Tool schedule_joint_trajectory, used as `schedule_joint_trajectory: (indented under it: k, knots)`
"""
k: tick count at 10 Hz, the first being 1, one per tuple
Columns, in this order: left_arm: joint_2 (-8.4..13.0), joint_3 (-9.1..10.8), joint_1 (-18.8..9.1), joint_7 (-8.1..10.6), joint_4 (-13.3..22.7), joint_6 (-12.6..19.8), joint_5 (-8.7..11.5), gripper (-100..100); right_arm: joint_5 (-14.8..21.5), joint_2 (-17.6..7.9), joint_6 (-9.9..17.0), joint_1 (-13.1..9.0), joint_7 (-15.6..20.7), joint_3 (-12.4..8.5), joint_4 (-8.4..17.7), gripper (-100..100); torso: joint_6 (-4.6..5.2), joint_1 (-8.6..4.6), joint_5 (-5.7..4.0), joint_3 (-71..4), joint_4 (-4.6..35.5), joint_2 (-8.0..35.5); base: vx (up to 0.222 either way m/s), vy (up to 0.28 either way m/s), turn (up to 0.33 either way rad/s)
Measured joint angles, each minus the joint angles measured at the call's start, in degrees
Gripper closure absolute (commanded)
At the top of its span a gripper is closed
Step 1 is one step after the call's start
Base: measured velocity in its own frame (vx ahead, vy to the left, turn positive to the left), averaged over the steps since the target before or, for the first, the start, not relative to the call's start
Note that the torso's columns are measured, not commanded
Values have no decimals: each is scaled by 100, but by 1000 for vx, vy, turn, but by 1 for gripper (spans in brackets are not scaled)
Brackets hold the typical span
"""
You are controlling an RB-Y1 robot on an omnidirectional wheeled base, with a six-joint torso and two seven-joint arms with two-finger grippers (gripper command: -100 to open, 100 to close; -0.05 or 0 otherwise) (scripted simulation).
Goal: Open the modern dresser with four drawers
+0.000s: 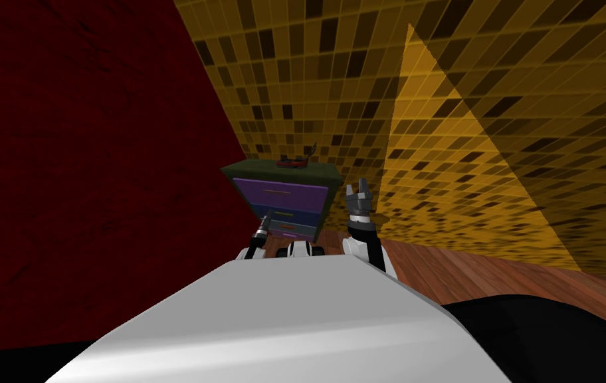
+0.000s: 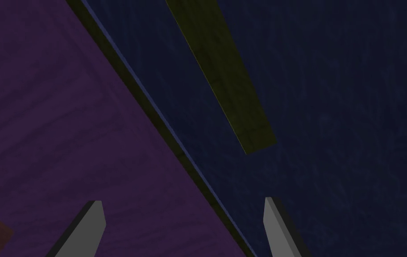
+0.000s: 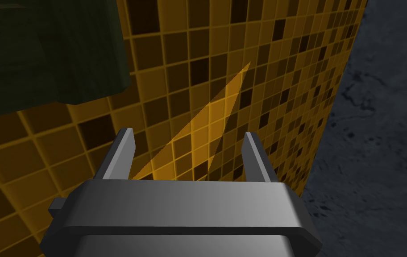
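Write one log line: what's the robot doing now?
left hand: open, near handle of blue drawer | right hand: open, raised beside dresser

I'm working in a room of a house, going by its furniture and finishes. A dresser [image 1: 285, 199] with a dark green frame and purple and blue drawer fronts stands in a corner. There a tiled wall [image 1: 494, 133] of yellow and brown squares meets a plain dark red wall [image 1: 82, 166]. A small red thing [image 1: 290, 162] lies on the dresser's top; I can't tell what it is. The floor [image 1: 494, 272] is reddish-brown wooden planks. Which room of the house this is, I can't tell.
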Motion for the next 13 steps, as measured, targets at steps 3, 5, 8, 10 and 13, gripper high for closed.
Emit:
schedule_joint_trajectory:
  k: [3,5,8,10,13]
  knots:
    - [-4,-69,-44,-55,383,-18,-59,-100,0,0,0,0,0,0,0,0,-1,2,0,-1,-1,-2,25,-3,-32]
    - [7,-81,-157,-71,712,-53,-80,-100,0,0,0,0,0,0,0,0,-1,1,0,-1,-1,-1,22,-3,-28]
    - [14,-108,-208,-105,970,-95,-108,-100,0,0,0,0,0,0,0,0,-1,1,0,1,1,3,10,-3,-11]
    - [14,-107,-208,-105,969,-95,-108,100,0,0,0,0,0,0,0,0,-1,2,0,1,0,2,-58,12,15]
    - [61,-157,-108,-65,815,-50,-117,100,0,0,1,-3,0,0,1,0,-1,10,3,20,9,31,-199,39,16]
